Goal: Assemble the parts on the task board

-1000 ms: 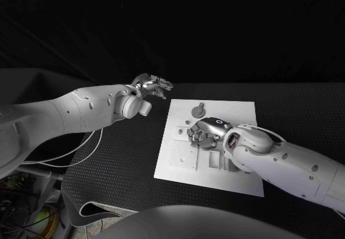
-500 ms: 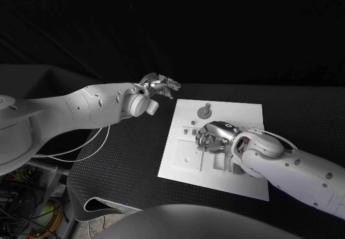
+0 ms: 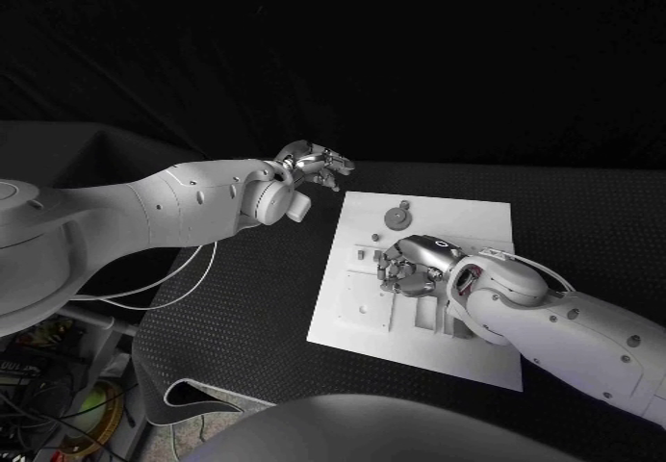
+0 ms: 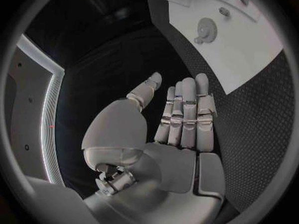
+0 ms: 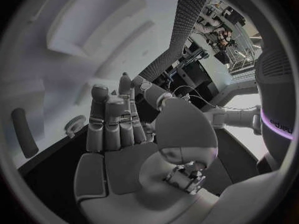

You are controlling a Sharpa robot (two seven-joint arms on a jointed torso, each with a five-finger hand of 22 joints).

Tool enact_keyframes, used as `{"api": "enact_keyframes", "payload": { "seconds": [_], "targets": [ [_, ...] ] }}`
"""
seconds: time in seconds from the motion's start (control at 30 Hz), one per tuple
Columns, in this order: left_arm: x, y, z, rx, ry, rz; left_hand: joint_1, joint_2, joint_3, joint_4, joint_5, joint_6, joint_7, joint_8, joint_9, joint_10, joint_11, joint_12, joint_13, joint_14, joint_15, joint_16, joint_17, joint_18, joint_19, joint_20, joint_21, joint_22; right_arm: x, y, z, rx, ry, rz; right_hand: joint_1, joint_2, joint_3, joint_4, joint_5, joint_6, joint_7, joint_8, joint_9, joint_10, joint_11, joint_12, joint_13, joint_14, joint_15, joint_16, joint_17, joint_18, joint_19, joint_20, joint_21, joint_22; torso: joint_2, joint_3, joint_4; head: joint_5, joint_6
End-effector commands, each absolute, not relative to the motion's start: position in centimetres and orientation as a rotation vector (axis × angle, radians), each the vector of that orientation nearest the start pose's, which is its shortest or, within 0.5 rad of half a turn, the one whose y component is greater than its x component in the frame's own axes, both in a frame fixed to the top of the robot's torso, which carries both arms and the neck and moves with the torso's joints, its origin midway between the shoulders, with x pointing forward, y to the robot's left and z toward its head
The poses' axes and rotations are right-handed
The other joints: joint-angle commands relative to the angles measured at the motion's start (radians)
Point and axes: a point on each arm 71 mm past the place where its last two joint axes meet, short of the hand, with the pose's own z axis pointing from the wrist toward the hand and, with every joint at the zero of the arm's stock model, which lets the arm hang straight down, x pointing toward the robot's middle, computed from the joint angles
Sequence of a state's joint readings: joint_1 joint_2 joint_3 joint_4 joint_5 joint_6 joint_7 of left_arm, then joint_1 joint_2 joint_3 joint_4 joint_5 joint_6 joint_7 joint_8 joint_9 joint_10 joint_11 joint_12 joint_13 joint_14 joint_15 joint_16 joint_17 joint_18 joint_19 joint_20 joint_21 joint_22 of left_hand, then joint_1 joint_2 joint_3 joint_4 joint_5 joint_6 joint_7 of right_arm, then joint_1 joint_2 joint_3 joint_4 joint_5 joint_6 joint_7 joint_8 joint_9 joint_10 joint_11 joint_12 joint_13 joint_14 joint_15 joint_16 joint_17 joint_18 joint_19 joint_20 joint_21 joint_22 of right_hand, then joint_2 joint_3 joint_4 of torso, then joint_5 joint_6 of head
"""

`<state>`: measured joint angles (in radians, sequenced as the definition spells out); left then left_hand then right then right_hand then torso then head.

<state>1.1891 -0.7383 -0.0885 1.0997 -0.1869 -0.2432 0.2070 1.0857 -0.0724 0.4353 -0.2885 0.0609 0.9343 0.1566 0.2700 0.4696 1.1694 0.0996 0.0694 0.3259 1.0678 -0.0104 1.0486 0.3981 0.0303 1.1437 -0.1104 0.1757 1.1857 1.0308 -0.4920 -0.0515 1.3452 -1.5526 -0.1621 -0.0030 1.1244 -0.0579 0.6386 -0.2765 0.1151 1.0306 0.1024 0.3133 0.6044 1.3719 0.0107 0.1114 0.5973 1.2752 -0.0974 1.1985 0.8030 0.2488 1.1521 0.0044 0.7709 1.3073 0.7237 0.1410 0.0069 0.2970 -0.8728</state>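
**Right hand low over board centre, left hand idle off the corner**

Board (image 3: 472, 217) lying at table centre, a white plate with slots and pegs. Right hand (image 3: 411, 262) down over its middle, palm toward the surface, fingers curled closed — no part clearly visible between them, though whether the fingertips touch or grip one underneath cannot be told. Left hand (image 3: 314, 164) up off the table at about 10 o'clock from the board, just beyond its far-left corner; flat, straight-fingered and holding nothing (image 4: 184, 117).

Parts: a round gear (image 3: 399, 218) with its small tab at 12 o'clock on the board, seen again from the left wrist (image 4: 206, 30); small pegs (image 3: 364, 254) at 9 o'clock of the right hand. A dark cylinder (image 5: 24, 132) lying beside the right hand's fingers, apart from them.

Probably a pick or a placement at board centre, early in the job — gear not yet seated. To do it well: come down slowly and square to the board, keep fingertips closed on one part only, avoid sweeping the pegs at 9 o'clock. Keep the left hand clear, or bring it to steady the board's edge if it slides.
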Motion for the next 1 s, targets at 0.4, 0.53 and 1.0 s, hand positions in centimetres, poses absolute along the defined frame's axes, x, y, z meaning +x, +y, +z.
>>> {"api": "enact_keyframes", "payload": {
  "seconds": [0.4,0.53,1.0],
  "targets": [
    [54.83,27.98,-22.92,-1.078,1.577,-1.135,-0.01,0.004,-0.007,-0.002,-0.002,-0.006,0.002,0.006,-0.001,-0.007,0.0,0.004,0.001,0.006,0.0,-0.005,0.002,0.013,0.008,0.001,-0.006,-0.001,44.74,-5.17,-28.31,-0.496,1.856,0.891,-0.003,0.01,0.001,-0.009,0.004,0.004,0.005,0.003,0.002,0.0,-0.001,-0.004,-0.001,-0.003,-0.003,-0.004,0.001,0.013,0.0,-0.006,-0.002,0.016,0.0,-0.0004,0.0003,0.011,0.0],
    [54.85,27.96,-22.87,-1.076,1.576,-1.134,-0.01,0.004,-0.007,-0.002,-0.002,-0.006,0.002,0.006,-0.001,-0.007,0.0,0.004,0.001,0.007,0.0,-0.005,0.002,0.013,0.008,0.001,-0.006,-0.001,44.65,-5.16,-28.51,-0.507,1.86,0.887,-0.003,0.01,0.001,-0.009,0.003,0.004,0.005,0.003,0.002,0.0,-0.001,-0.004,-0.001,-0.003,-0.003,-0.004,0.001,0.013,0.0,-0.006,-0.002,0.016,0.0,0.0006,0.0,0.013,0.0],
    [54.87,27.72,-22.85,-1.059,1.581,-1.134,-0.01,0.004,-0.008,-0.002,-0.002,-0.007,0.002,0.006,-0.002,-0.007,0.0,0.004,0.001,0.007,0.0,-0.005,0.002,0.013,0.008,0.001,-0.007,-0.001,43.8,-4.62,-28.34,-0.622,1.761,0.902,-0.003,0.01,0.001,-0.009,0.004,0.004,0.005,0.003,0.003,0.0,-0.001,-0.004,-0.001,-0.003,-0.003,-0.004,0.001,0.013,0.0,-0.006,-0.002,0.016,-0.001,0.0015,0.0002,0.019,0.0]
  ]
}}
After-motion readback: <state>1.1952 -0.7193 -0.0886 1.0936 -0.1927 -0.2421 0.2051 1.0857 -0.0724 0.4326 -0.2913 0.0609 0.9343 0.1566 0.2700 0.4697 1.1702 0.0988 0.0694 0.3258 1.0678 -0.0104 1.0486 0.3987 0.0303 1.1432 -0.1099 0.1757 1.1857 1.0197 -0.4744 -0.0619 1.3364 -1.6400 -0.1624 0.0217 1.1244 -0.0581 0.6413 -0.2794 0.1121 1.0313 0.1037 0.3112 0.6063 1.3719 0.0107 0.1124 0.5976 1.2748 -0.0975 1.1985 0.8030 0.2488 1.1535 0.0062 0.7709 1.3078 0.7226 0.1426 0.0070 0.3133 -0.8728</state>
